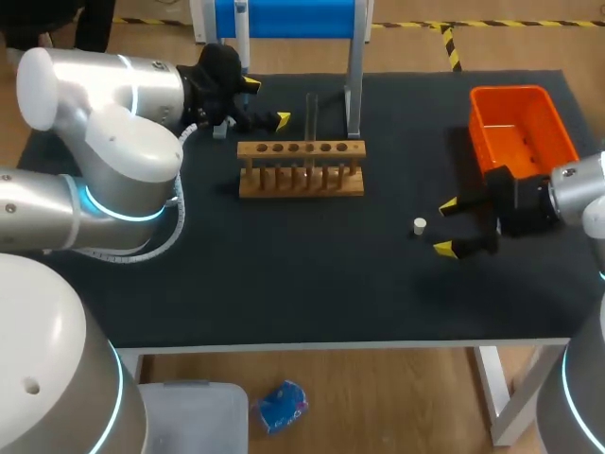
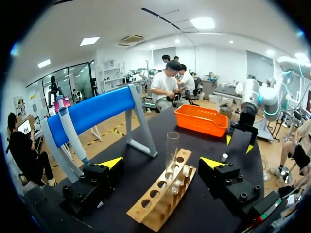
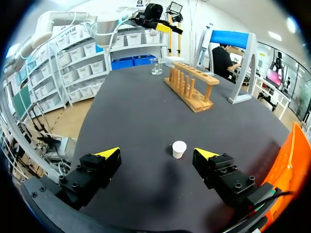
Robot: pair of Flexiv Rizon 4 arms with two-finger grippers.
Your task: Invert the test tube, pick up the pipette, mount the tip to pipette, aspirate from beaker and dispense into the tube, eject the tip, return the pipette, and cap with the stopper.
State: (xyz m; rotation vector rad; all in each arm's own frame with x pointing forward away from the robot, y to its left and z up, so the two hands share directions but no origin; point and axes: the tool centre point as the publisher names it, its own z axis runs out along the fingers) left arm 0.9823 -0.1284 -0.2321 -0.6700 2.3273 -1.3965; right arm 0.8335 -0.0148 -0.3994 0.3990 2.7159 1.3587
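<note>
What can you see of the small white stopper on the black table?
The small white stopper is a stubby round plug, slightly wider at the top, seemingly plastic or rubber. It stands upright on the black table, touching nothing else. It sits just ahead of the right gripper, whose open fingers are clear of it, and apart from both the wooden test tube rack and the orange tray.

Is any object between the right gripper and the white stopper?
Nothing visible does. The stopper stands on the bare table just ahead of the open right gripper, in line with the gap between its fingers.
</note>
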